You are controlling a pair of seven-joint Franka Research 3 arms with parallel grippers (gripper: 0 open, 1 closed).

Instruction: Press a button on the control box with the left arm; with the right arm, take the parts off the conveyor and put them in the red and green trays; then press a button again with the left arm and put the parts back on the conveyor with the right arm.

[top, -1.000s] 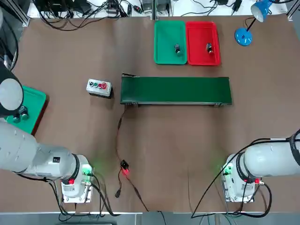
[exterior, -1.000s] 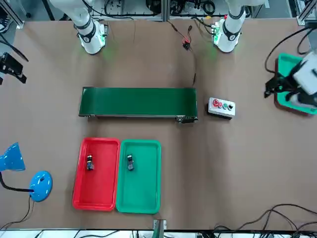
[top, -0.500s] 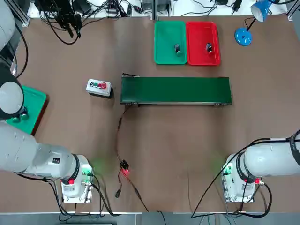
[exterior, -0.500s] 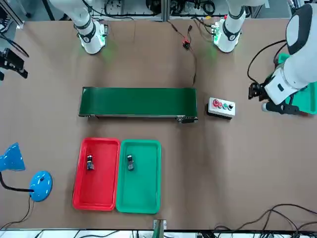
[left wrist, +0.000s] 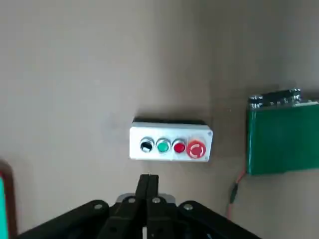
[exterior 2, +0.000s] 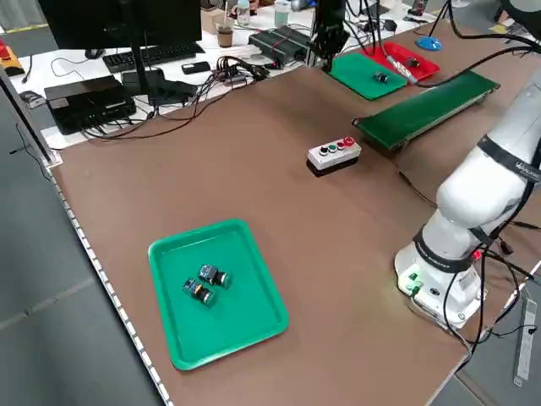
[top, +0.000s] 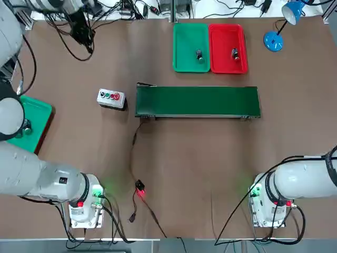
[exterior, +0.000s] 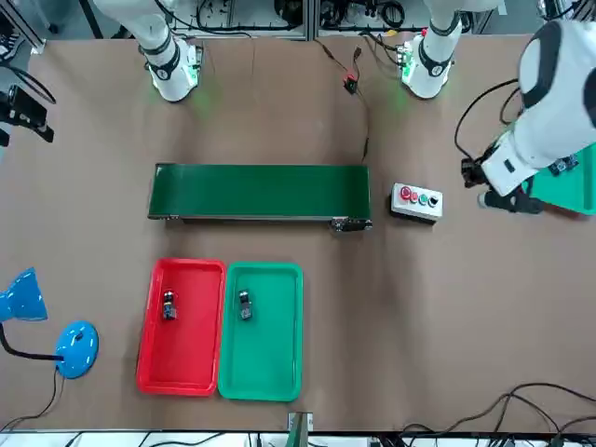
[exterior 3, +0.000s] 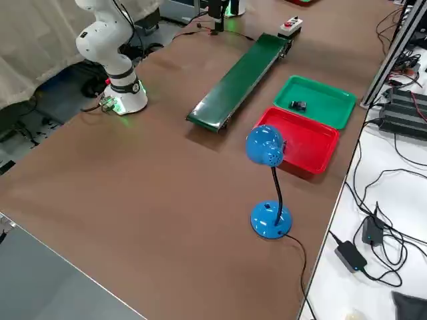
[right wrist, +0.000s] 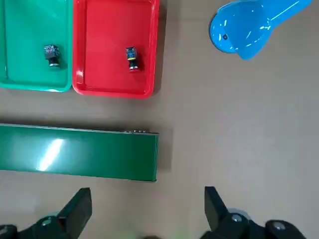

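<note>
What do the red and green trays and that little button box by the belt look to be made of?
The red tray and green tray look like glossy moulded plastic: uniform colour, rounded raised rims, soft sheen. The button box seems a light grey casing, plastic or painted metal, I can't tell which; its buttons look shiny, with metallic-looking rings.

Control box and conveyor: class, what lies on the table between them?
Nothing; in the top view only bare brown table separates the control box from the conveyor end. The left wrist view shows the same gap.
</note>
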